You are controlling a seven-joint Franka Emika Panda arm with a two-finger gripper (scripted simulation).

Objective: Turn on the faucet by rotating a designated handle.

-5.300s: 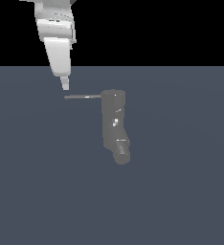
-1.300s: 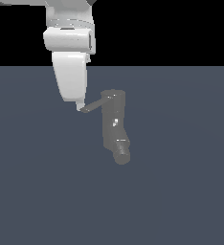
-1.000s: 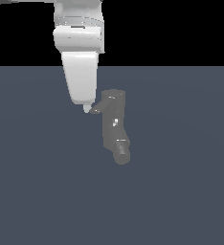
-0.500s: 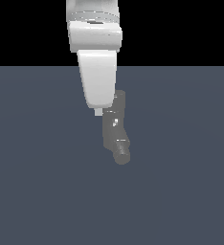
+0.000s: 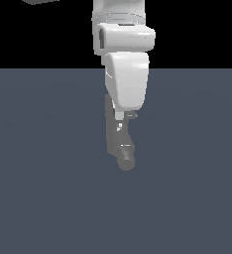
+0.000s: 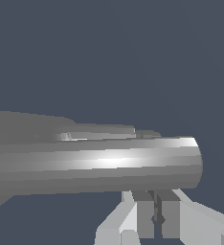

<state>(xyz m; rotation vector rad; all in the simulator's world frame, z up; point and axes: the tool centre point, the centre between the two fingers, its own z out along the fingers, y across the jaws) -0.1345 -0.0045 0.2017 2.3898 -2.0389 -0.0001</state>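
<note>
The dull-grey faucet [image 5: 115, 136] stands upright on the floor, its round spout end [image 5: 126, 161] angled down toward the camera. My white gripper [image 5: 119, 115] hangs right in front of the faucet's top, fingers pressed together with nothing between them. Only a short dark tip of the handle [image 5: 132, 115] pokes out past the gripper on the exterior view's right. The wrist view is crossed by the handle [image 6: 109, 165], a thick grey rod with a pale glint, and the shut gripper [image 6: 155, 206] lies right against its side. I cannot tell if they touch.
A flat blue-grey floor [image 5: 43, 188] spreads around the faucet, with black background above it. The white arm link [image 5: 125, 39] rises over the faucet.
The gripper has travelled toward the exterior view's right and closer in. The handle, which pointed left, has swung round with it and is now mostly hidden behind the gripper.
</note>
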